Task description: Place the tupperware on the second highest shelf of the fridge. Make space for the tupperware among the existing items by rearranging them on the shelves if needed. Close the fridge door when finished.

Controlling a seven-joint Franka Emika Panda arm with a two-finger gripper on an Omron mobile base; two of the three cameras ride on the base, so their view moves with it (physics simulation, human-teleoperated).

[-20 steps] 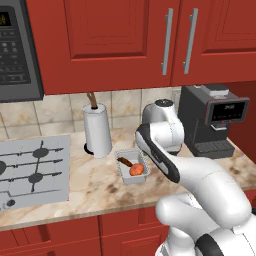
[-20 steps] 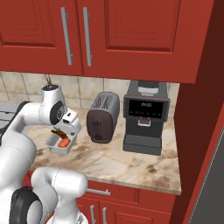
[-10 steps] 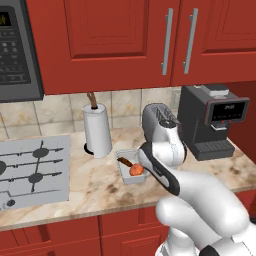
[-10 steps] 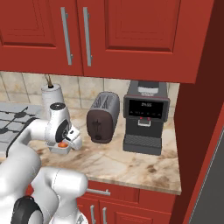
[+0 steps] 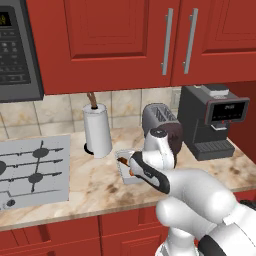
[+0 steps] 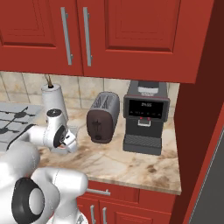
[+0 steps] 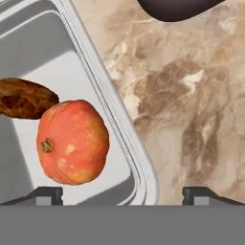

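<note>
The tupperware (image 7: pixel 119 125) is a shallow grey-white tub on the marble counter, holding a red-orange fruit (image 7: pixel 72 141) and a brown oblong piece (image 7: pixel 23 98). In the left base view the tupperware (image 5: pixel 121 161) sits between the paper-towel roll and the toaster, partly covered by my hand. My gripper (image 7: pixel 123 196) is open and low over the tub's right side, with one fingertip (image 7: pixel 45 195) inside the tub and the other outside above the counter. The gripper (image 5: pixel 131 168) (image 6: pixel 68 141) points down at the counter. The fridge, its shelves, door and existing items are out of view.
A paper-towel roll (image 5: pixel 96 131) stands left of the tub and a dark toaster (image 5: pixel 161 125) right of it. A black coffee machine (image 5: pixel 212 122) is further right, a stovetop (image 5: pixel 30 167) to the left. Red cabinets hang above. A grey panel edge (image 6: pixel 215 175) shows at far right.
My hand has swung down from above the counter to the tupperware's right side. The tub and the base have not moved.
</note>
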